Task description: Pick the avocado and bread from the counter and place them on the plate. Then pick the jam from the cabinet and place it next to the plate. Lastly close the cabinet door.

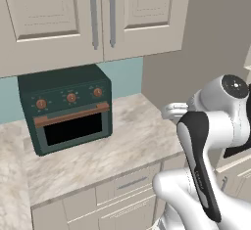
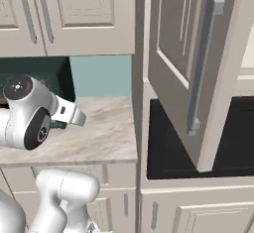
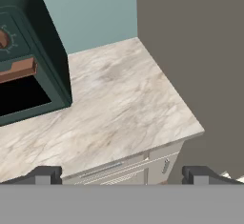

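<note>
My gripper (image 3: 124, 175) is open, its two dark fingertips (image 3: 47, 174) spread wide with nothing between them. It hovers above the front edge of the beige marbled counter (image 3: 119, 104), looking down at a bare stretch of it. That counter (image 1: 132, 141) runs from the corner wall leftwards. The tall cream cabinet door (image 2: 178, 43) stands swung open towards me, and its long metal bar handle (image 2: 202, 63) is in plain sight. The cabinet's inside is hidden behind the door. The avocado, the bread, the plate and the jam are out of view.
A dark green toaster oven (image 1: 68, 109) stands at the back left of the counter. A black microwave (image 2: 171, 147) sits in the niche below the open door. A grey side panel (image 3: 190, 51) walls off the counter's right end. Drawers (image 1: 130, 182) lie under the worktop.
</note>
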Controlling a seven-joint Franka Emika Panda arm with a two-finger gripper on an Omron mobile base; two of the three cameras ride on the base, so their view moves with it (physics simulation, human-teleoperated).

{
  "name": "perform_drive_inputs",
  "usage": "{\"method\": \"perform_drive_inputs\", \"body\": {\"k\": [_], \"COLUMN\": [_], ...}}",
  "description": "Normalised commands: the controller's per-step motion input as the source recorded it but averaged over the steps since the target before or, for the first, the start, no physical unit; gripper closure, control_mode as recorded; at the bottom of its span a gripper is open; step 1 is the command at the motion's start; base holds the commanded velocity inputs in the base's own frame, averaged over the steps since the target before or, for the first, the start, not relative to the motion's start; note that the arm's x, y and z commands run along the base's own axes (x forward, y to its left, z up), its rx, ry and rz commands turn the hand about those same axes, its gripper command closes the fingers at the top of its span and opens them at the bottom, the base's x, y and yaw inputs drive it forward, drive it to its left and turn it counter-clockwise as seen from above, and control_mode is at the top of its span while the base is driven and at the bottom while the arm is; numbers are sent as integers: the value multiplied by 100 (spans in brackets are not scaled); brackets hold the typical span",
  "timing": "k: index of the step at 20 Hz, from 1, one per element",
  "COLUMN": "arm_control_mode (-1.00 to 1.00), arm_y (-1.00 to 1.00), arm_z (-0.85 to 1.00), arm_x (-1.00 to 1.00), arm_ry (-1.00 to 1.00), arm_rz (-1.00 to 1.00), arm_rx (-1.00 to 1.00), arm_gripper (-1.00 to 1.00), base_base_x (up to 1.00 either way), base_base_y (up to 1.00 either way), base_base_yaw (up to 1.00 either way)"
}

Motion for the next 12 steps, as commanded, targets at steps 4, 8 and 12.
{"method": "perform_drive_inputs", "body": {"k": [4,8,12], "arm_control_mode": [100,100,100], "arm_y": [0,0,0], "arm_z": [0,0,0], "arm_x": [0,0,0], "arm_ry": [0,0,0], "arm_rz": [0,0,0], "arm_rx": [0,0,0], "arm_gripper": [-100,-100,-100], "base_base_x": [-24,-7,0], "base_base_y": [-16,-3,0], "base_base_yaw": [29,34,38]}}
